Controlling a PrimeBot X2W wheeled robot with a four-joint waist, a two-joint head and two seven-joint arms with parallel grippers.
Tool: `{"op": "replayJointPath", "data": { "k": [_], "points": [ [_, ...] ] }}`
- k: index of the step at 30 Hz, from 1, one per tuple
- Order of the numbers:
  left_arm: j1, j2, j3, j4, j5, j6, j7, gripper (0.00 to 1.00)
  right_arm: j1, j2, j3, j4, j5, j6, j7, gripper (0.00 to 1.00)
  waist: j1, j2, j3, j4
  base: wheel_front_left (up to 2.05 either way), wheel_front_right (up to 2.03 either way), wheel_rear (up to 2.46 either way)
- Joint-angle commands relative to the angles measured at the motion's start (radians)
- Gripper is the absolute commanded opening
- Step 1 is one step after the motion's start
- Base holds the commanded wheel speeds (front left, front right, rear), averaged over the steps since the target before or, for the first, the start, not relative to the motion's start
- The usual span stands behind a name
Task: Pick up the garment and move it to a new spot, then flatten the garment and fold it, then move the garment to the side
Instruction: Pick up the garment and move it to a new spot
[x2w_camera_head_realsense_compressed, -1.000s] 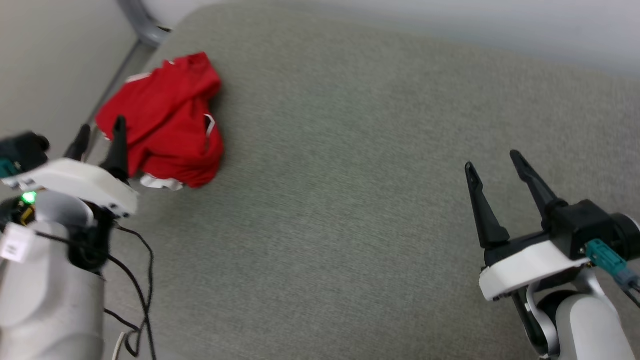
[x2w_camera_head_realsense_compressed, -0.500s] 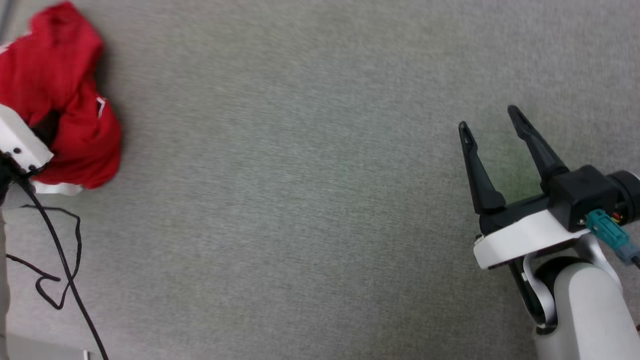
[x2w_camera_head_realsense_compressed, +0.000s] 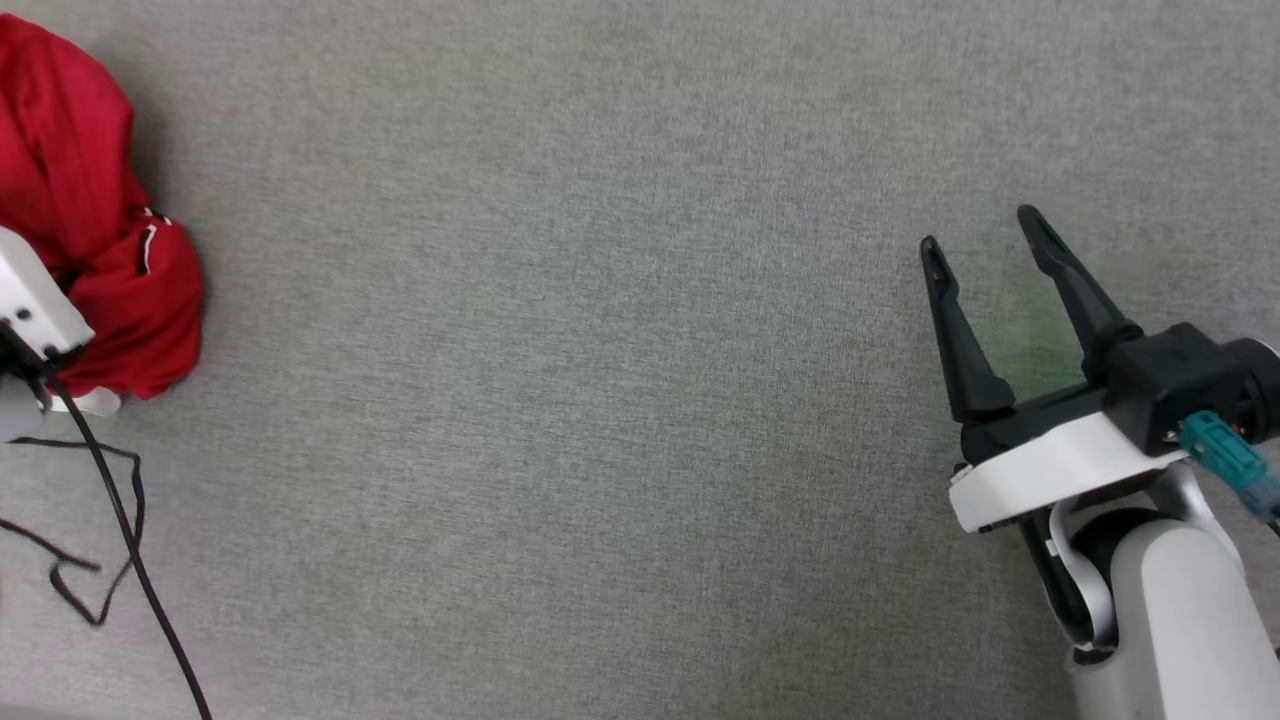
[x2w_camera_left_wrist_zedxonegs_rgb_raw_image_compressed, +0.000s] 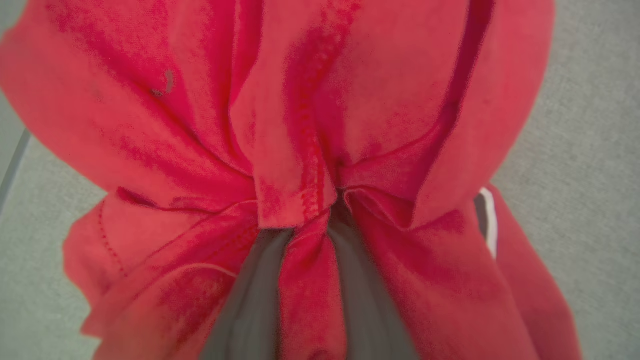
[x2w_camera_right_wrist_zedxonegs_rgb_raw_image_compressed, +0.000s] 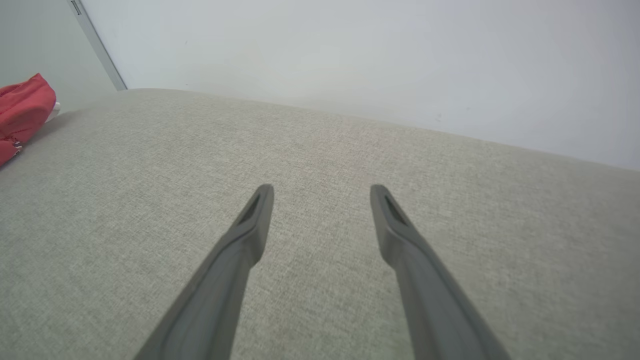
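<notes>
A wide, flat stretch of grey cushion (x2w_camera_head_realsense_compressed: 600, 400) lies between the garment (x2w_camera_head_realsense_compressed: 90, 200) on the left and the right gripper (x2w_camera_head_realsense_compressed: 979, 228) on the right. A hand can pass there. The red garment sits in a lumpy heap at the left edge, bunched around the left gripper (x2w_camera_left_wrist_zedxonegs_rgb_raw_image_compressed: 310, 235). A black cable (x2w_camera_head_realsense_compressed: 152, 610) loops just below the heap. A pale wall (x2w_camera_right_wrist_zedxonegs_rgb_raw_image_compressed: 350, 60) stands at the cushion's far edge.
</notes>
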Motion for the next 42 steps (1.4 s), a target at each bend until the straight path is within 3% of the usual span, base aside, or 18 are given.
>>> {"op": "replayJointPath", "data": {
  "k": [1, 9, 16, 24, 30, 42],
  "points": [
    [0.041, -0.007, -0.002, -0.004, 0.023, 0.018, -0.071, 0.0, 0.014, 0.001, -0.009, 0.005, 0.013, -0.001, -0.009, 1.0, -0.0001, 0.0, -0.031, 0.007, 0.0, 0.0, 0.0],
    [0.069, -0.01, 0.026, -0.056, 0.065, 0.052, -0.374, 0.0, 0.046, 0.001, -0.039, 0.035, 0.073, -0.001, -0.034, 1.0, -0.0001, 0.0, -0.165, 0.024, 0.0, 0.0, 0.0],
    [0.128, -0.043, 0.012, -0.119, 0.116, 0.05, -0.63, 0.0, 0.123, 0.001, -0.088, 0.068, 0.144, -0.001, -0.061, 1.0, -0.0001, 0.0, -0.305, 0.036, 0.0, 0.0, 0.0],
    [0.186, -0.1, -0.021, -0.2, 0.156, 0.058, -0.796, 0.0, 0.189, 0.001, -0.112, 0.06, 0.157, -0.001, -0.053, 1.0, -0.0001, 0.0, -0.398, 0.015, 0.0, 0.0, 0.0],
    [0.246, -0.158, -0.067, -0.3, 0.168, 0.049, -0.834, 0.0, 0.217, 0.001, -0.12, 0.032, 0.133, -0.001, -0.041, 1.0, -0.0001, 0.0, -0.431, -0.045, 0.0, 0.0, 0.0],
    [0.362, -0.293, -0.285, -0.482, 0.199, -0.01, -0.693, 0.0, 0.245, 0.001, -0.13, -0.018, 0.13, -0.001, -0.009, 1.0, -0.0001, 0.0, -0.404, -0.209, 0.0, 0.0, 0.0]
  ]
}}
